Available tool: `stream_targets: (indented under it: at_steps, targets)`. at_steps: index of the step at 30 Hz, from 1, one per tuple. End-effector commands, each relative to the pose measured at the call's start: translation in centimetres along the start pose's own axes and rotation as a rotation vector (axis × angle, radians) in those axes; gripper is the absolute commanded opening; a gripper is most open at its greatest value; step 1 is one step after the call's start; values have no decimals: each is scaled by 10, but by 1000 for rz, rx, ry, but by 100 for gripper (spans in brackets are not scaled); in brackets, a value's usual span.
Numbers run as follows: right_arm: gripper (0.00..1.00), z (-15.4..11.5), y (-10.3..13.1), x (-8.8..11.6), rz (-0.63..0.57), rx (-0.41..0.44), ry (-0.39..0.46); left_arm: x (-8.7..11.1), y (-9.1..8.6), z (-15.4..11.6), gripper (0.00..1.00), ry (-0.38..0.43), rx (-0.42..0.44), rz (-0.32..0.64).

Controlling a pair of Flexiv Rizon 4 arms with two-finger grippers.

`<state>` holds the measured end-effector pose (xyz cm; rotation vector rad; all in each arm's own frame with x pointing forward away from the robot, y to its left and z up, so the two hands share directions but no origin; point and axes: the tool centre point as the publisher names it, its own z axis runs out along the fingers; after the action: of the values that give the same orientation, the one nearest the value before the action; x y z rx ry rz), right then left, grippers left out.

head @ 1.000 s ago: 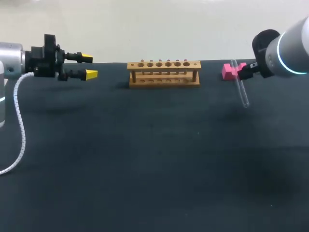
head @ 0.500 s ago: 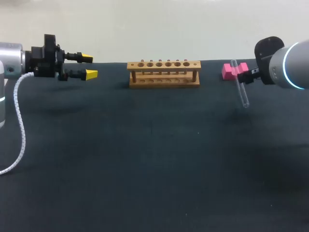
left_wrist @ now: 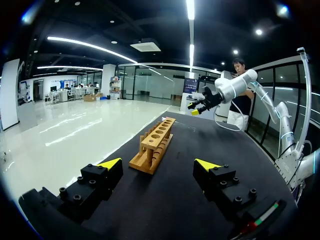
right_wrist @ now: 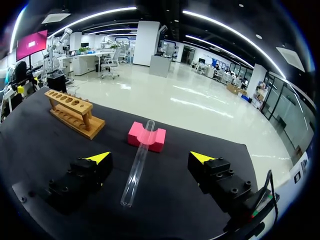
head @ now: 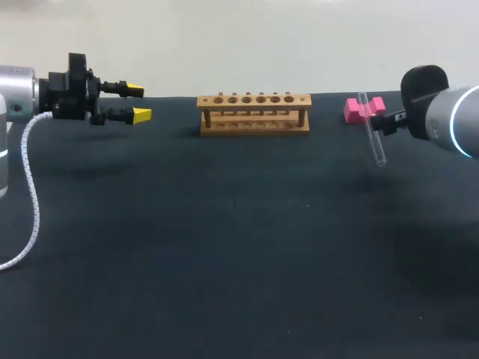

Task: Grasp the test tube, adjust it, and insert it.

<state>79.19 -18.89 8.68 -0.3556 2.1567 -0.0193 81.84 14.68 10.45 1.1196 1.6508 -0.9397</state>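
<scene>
Overlooking dark table (head: 224, 262), with wooden rack (head: 254, 114) at far middle. Hanging well left of rack: left gripper (head: 138, 102), spread wide, gripping nothing. Straddling without touching: right gripper (right_wrist: 150, 158), likewise spread wide. Sitting right of rack: pink block (head: 355, 110). Leaning on that block, slanting down toward table: test tube (head: 374, 134).

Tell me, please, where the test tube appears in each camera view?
Head view: test tube at the right, slanting down from the pink block.
Left wrist view: cannot be made out.
Right wrist view: test tube between the right gripper and its open fingers, far end on the pink block.
Shared landmark: wooden rack.
</scene>
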Motion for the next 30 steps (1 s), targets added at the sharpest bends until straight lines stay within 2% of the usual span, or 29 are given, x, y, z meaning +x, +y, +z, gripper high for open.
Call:
stream_targets:
  at_steps: [1,7,14,20,25,30]
  targets:
    - [100,1,0,3,2,-3,-1126,1,-2,0,100,-3,-5,3]
    - [100,6,0,2,4,-9,-1111,1,-2,0,100,-3,-5,3]
    - [100,19,2,-3,79,44,-1070,1,-2,0,100,-3,-5,3]
    - [100,27,12,-15,103,18,-1003,1,-2,0,100,-3,-5,3]
    - [100,35,21,-13,143,-20,-947,1,-2,0,100,-3,-5,3]
    - [100,45,26,-9,163,-23,-956,1,-2,0,100,-3,-5,3]
